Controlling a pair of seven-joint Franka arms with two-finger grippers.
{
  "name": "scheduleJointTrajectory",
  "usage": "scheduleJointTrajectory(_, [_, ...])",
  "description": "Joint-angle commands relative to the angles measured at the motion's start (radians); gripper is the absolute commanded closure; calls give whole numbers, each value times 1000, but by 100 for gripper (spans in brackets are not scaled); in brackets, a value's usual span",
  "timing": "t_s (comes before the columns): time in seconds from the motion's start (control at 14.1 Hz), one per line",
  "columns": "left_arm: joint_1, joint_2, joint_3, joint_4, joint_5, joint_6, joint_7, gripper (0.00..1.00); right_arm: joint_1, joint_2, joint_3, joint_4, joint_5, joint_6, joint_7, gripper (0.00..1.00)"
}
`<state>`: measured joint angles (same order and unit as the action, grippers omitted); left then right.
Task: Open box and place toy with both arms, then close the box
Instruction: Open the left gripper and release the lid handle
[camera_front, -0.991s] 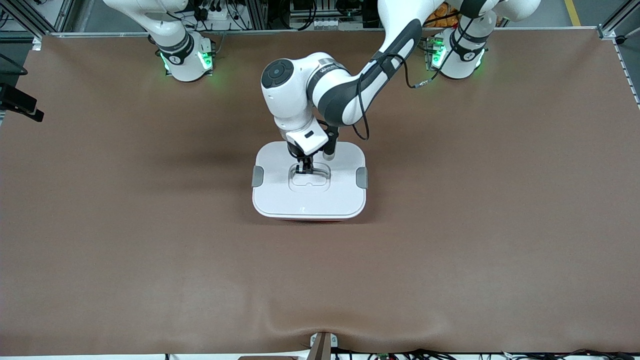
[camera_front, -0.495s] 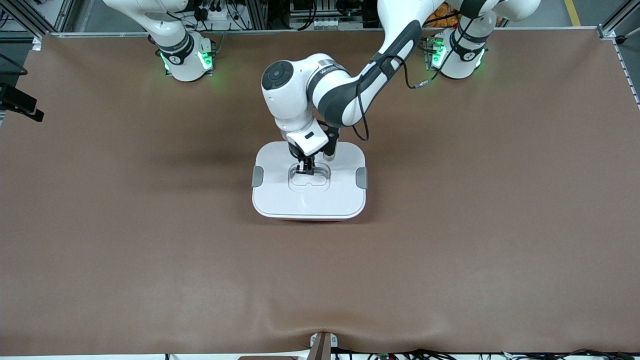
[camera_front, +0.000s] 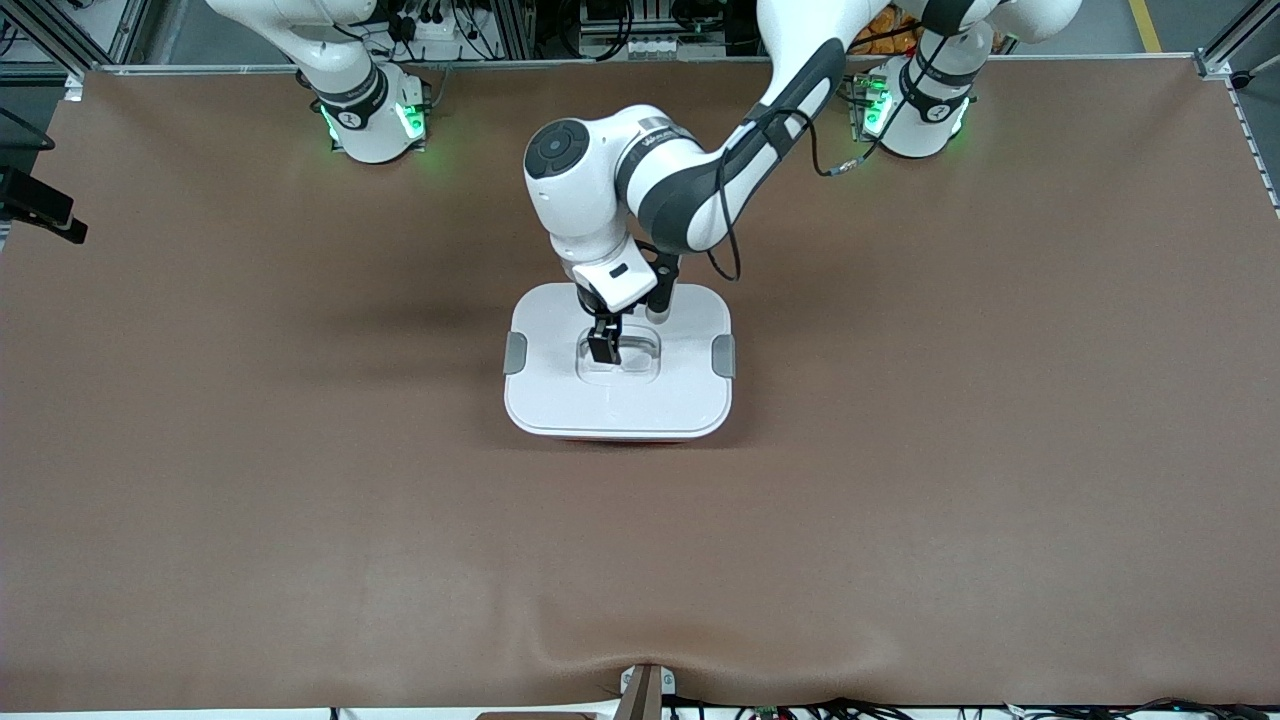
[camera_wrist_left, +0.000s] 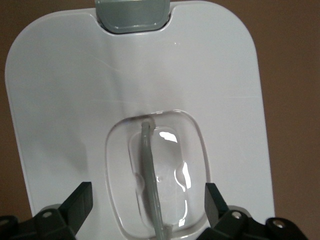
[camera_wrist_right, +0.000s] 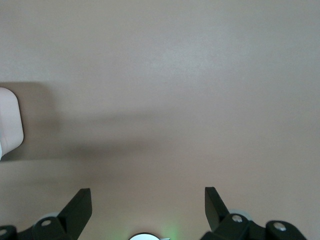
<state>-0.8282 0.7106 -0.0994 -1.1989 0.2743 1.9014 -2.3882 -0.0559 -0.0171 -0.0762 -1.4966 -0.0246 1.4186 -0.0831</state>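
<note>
White-lidded pink plastic box (camera_front: 617, 390) sits shut mid-bench, left gripper (camera_front: 604, 347) over its recessed handle (camera_wrist_left: 152, 175) with jaws released, right gripper (camera_wrist_right: 147, 207) waiting, jaws spread over bare bench.

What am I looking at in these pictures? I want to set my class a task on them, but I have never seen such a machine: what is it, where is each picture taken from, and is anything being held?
These are two white robot arms bolted along one edge of a brown table. The wide picture comes from a high camera facing them; the other two come from cameras on each arm's wrist. The only thing on the table is a box with its white lid on, grey side clips and a recessed handle. The left gripper hangs over that handle, fingers open, holding nothing. The right gripper waits open over bare table near its base. No toy is visible.
</note>
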Motion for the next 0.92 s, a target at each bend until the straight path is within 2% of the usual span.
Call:
scheduleJointTrajectory(0.0, [29,-74,0,-10,-47,-24,59,0,-7,9,4,22,-1,-13,-4,0])
scheduleJointTrajectory(0.21, [70,-114,-5,-10,-50,-59,121,0,-9,9,4,22,-1,-12,-6,0])
scheduleJointTrajectory(0.57, [205,-224,-3,-10,-159,-153,384,0,-8,9,4,22,0,-12,-4,0])
scheduleJointTrajectory(0.85, [322,-284,-3,-11,-170,-231,642,0,-7,9,4,24,0,-12,-4,0])
